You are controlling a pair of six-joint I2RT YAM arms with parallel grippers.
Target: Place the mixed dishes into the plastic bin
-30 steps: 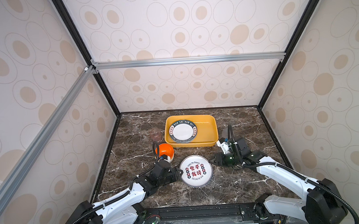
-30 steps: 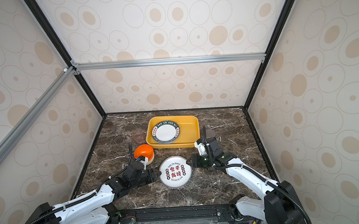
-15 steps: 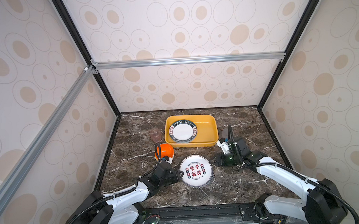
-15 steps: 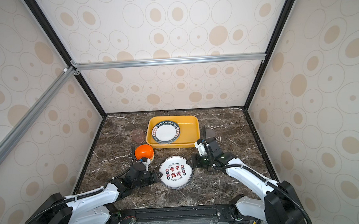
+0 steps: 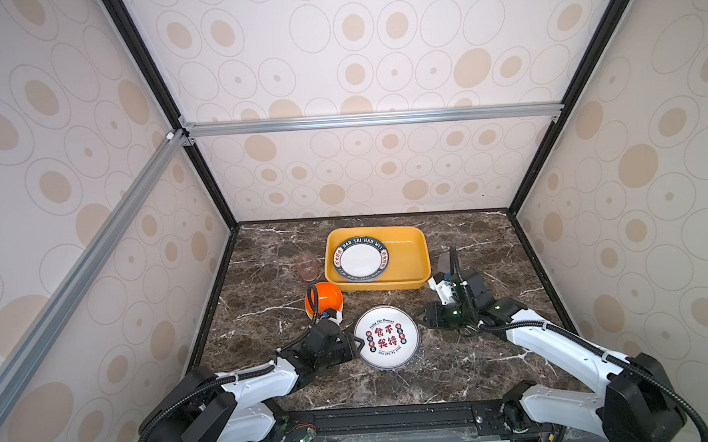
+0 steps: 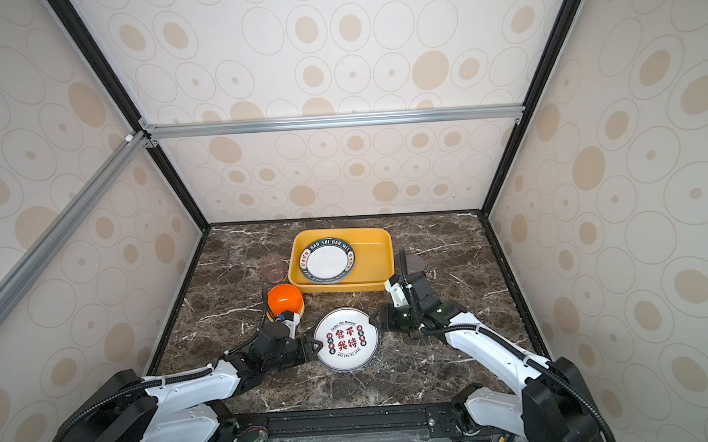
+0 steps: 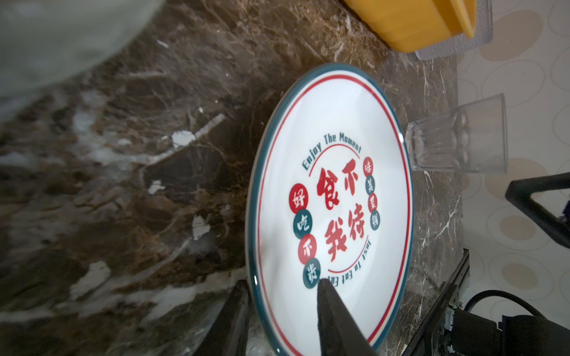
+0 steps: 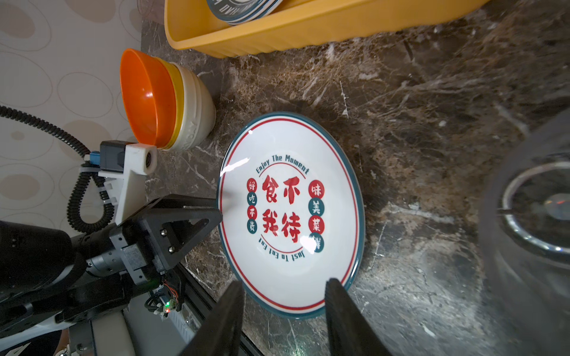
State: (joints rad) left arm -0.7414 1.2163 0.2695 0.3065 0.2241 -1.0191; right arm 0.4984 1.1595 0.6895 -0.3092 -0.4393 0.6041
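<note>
Marble tabletop: my left gripper has reached the loose plate, jaws narrowing astride its rim, right gripper half-spread, empty; plastic bin next.

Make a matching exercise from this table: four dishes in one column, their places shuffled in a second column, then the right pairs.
Dishes
1. wide-banded plate
2. red-character plate
3. orange bowl
4. pink cup

Places
A. nested on top of two other bowls
B. inside the yellow bin
C. flat on the tabletop, in front of the bin
D. on the tabletop, beside the bin's left wall

Pairs: 1-B, 2-C, 3-A, 4-D
</note>
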